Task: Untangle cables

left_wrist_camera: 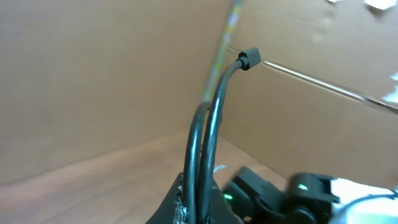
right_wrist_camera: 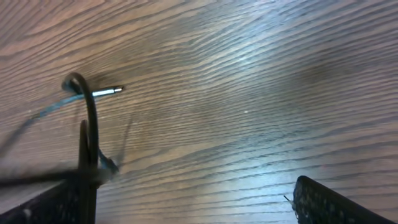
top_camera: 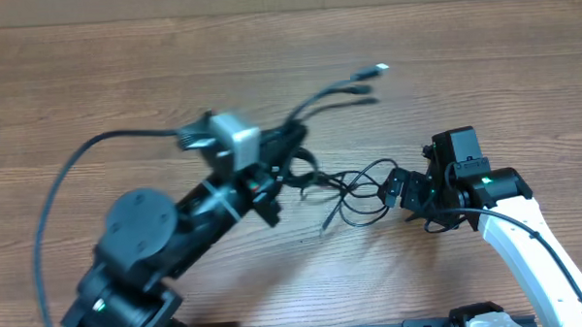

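The cables (top_camera: 355, 192) are thin black cords lying in a loose tangle of loops at mid-table. Three strands rise to the upper right and end in small plugs (top_camera: 369, 85). My left gripper (top_camera: 293, 156) is shut on two of the cords. In the left wrist view these cords (left_wrist_camera: 208, 143) climb from between the jaws of the left gripper (left_wrist_camera: 199, 210) to a dark plug end (left_wrist_camera: 250, 59). My right gripper (top_camera: 399, 189) stands open at the right edge of the loops. In the right wrist view a cable loop (right_wrist_camera: 90, 124) with a silvery plug (right_wrist_camera: 111, 91) lies against the left finger (right_wrist_camera: 53, 202) of the right gripper (right_wrist_camera: 193, 208), with only bare wood between the fingers.
The wooden table (top_camera: 482, 69) carries everything. A thick black arm wire (top_camera: 59, 191) arcs over the left side. The left arm's body (top_camera: 143, 237) fills the lower left. The right arm (left_wrist_camera: 292, 193) shows close by in the left wrist view.
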Motion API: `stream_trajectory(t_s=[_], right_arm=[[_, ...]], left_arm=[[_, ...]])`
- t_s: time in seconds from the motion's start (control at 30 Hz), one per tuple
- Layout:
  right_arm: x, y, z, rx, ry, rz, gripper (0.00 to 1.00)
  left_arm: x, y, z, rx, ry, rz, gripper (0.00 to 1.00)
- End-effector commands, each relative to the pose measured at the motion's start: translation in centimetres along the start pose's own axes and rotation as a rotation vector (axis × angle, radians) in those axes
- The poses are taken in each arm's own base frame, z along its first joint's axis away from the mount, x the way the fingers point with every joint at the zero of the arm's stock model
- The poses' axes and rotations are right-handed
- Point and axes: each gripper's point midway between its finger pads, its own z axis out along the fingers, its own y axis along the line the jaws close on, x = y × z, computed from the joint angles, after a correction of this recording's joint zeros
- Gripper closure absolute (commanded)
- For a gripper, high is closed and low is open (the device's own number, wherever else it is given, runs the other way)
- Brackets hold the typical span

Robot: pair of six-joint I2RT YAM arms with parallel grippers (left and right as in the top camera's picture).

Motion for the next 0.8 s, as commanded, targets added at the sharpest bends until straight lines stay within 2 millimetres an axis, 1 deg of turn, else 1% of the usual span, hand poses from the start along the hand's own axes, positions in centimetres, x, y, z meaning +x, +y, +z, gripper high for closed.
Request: stream_trajectory(t_s=[0.0, 0.17, 0.27, 0.37, 0.43, 0.57, 0.63, 0.67, 0.7, 0.77], right_arm=[[-0.6, -1.1, 0.0, 0.063, -0.031, 0.018, 0.00], [-0.5, -2.3, -0.2, 0.126, -0.041, 0.076, 0.00], [-0.3, -2.4, -0.2, 0.131, -0.037, 0.107, 0.00], [-0.3, -2.8, -0.2, 0.152, -0.044, 0.156, 0.00], [-0.4, -3.1, -0.3, 0.166, -0.051, 0.184, 0.00], [-0.3, -2.9, -0.2, 0.156, -0.045, 0.196, 0.00], [-0.1, -2.1, -0.1, 0.110, -0.023, 0.154, 0.00], [0.0, -1.1, 0.0, 0.060, -0.008, 0.093, 0.00], [0.0, -0.1, -0.1, 0.006, 0.001, 0.033, 0.00], [0.1, 2.8, -0.5, -0.153, 0.011, -0.120, 0.00]], left_arm=[[-3.8, 2.0, -3.2, -0.143, -0.132, 0.034, 0.96], [-4.9, 4.8, -6.3, -0.309, -0.184, 0.035, 0.96], [-4.8, 6.1, -7.6, -0.387, -0.186, 0.034, 0.96], [-4.4, 7.3, -8.5, -0.460, -0.174, 0.026, 0.96], [-4.1, 7.7, -8.9, -0.485, -0.166, 0.017, 0.96], [-3.1, 8.0, -8.8, -0.494, -0.130, -0.004, 0.96], [-2.4, 8.2, -8.8, -0.502, -0.100, -0.008, 0.96], [-1.9, 8.3, -8.8, -0.506, -0.084, -0.021, 0.96], [-1.5, 8.4, -8.8, -0.511, -0.072, -0.035, 0.96], [-0.4, 8.5, -8.5, -0.508, -0.029, -0.058, 0.96]])
